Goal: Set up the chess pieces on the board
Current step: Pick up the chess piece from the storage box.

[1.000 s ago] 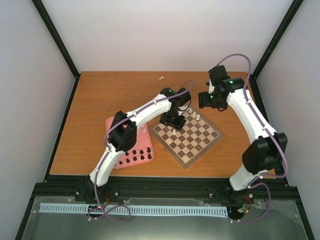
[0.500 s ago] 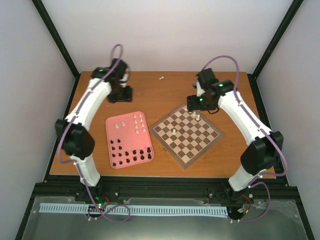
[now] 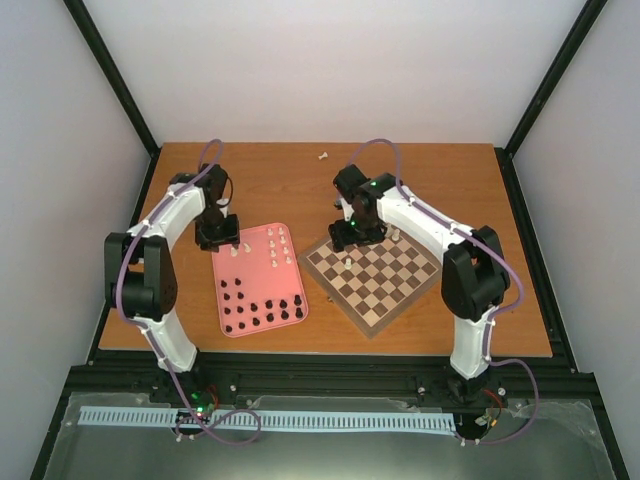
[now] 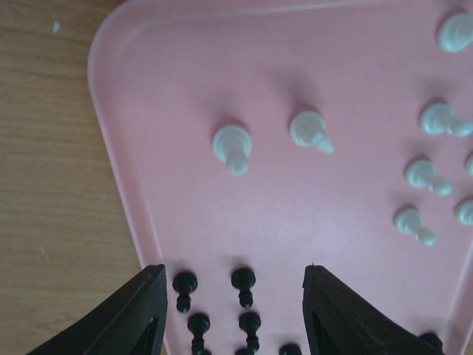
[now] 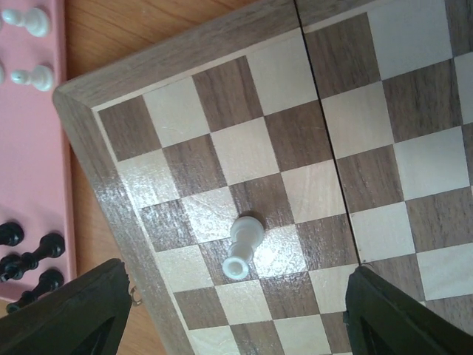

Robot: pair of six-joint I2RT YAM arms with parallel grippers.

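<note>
The chessboard (image 3: 385,285) lies right of centre, turned like a diamond. One cream-white piece (image 3: 347,263) stands on it near its left corner, and a few more (image 3: 396,235) stand by the far corner. My right gripper (image 3: 350,234) hovers over the left corner. In the right wrist view it (image 5: 236,318) is open and empty, above the white piece (image 5: 245,245) on the board (image 5: 222,81). My left gripper (image 3: 218,236) is over the pink tray's far-left corner. In the left wrist view it (image 4: 233,310) is open and empty, above white pieces (image 4: 233,146) and black pieces (image 4: 244,282).
The pink tray (image 3: 228,290) left of the board holds white pieces (image 3: 276,243) at its far end and black pieces (image 3: 262,316) at its near end. A small white bit (image 3: 323,155) lies on the table at the back. Black frame posts stand at the corners.
The left arm left the board, swung to the far left, and now hangs over the tray's far-left corner. The right arm moved left from the board's far corner to its left corner.
</note>
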